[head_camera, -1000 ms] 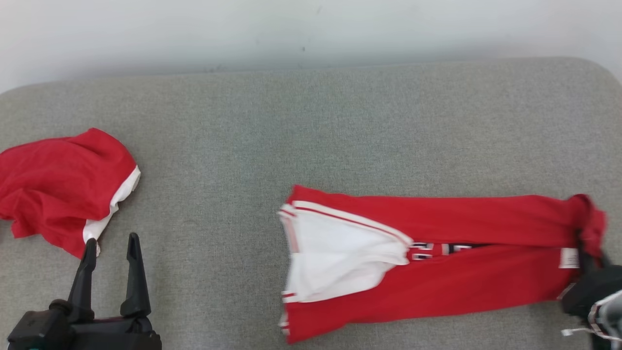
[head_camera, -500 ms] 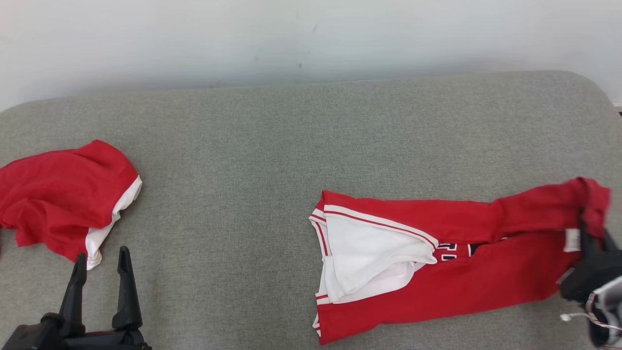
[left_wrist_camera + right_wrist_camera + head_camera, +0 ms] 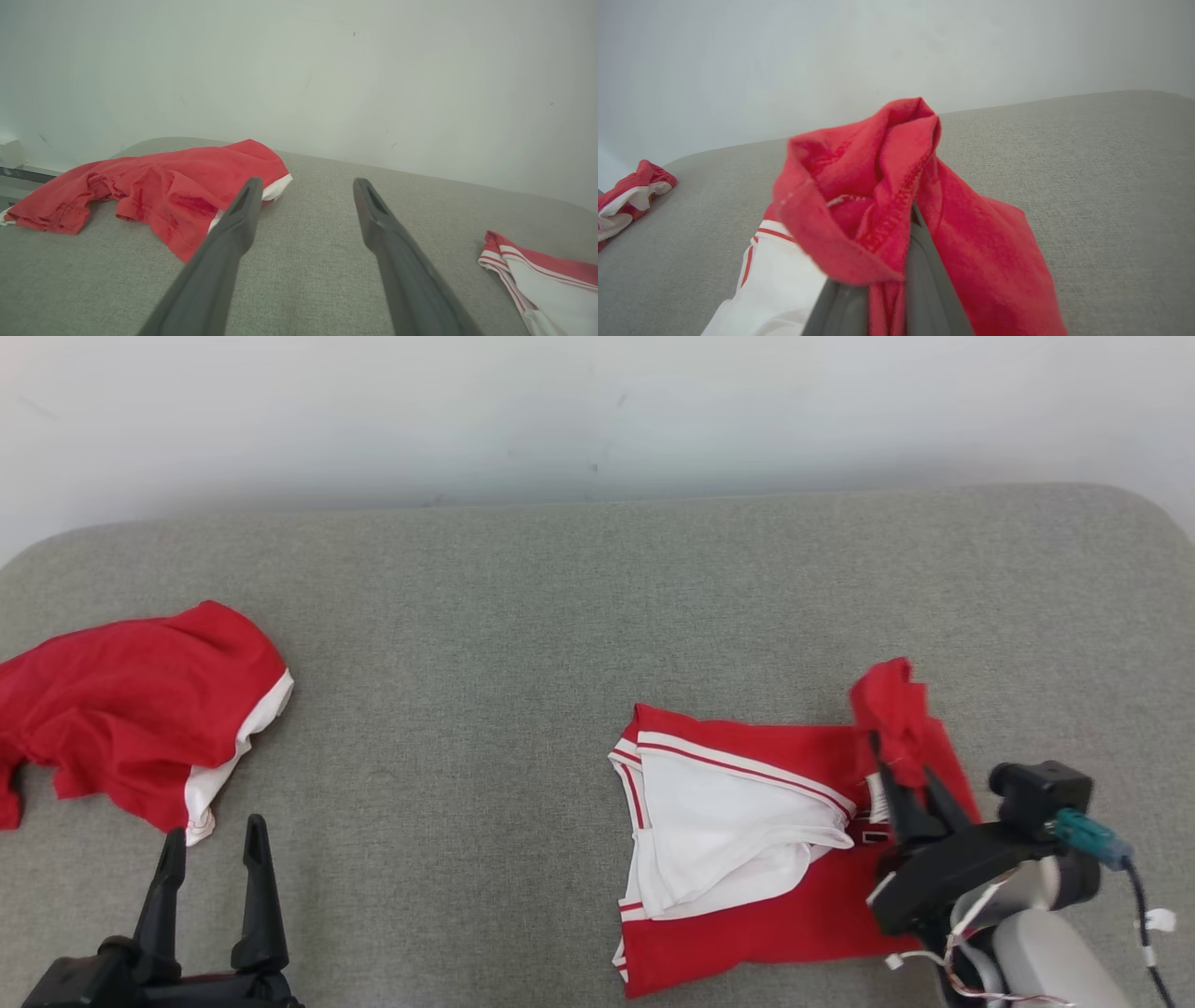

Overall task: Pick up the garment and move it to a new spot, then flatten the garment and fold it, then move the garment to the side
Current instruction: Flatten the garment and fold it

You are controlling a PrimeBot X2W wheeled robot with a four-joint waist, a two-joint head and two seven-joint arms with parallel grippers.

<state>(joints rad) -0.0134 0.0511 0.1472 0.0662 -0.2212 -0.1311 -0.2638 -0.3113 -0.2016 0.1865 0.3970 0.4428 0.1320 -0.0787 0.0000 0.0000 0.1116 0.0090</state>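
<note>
The garment [image 3: 747, 905], a red jersey with a white panel, lies on the right half of the grey cushion [image 3: 523, 635]. My right gripper [image 3: 901, 758] is shut on its red end, which is lifted and bunched above the body of the garment [image 3: 878, 196]. The cloth drapes over the grey fingers [image 3: 924, 284] and hides their tips. My left gripper [image 3: 215, 831] stands open at the lower left, with nothing between its fingers [image 3: 233, 233]. In the left wrist view the garment's white edge [image 3: 537, 284] shows at the far right.
A second red cloth with white trim [image 3: 131, 709] lies crumpled at the cushion's left end, just beyond my left gripper [image 3: 307, 184]; the second red cloth [image 3: 630, 196] also appears far left in the right wrist view. A pale wall [image 3: 597, 401] runs behind the cushion.
My right gripper has carried the garment's red end leftward and up, doubling it back over the body, so the garment now lies much shorter. The head camera shifted slightly; the left gripper stayed open.
</note>
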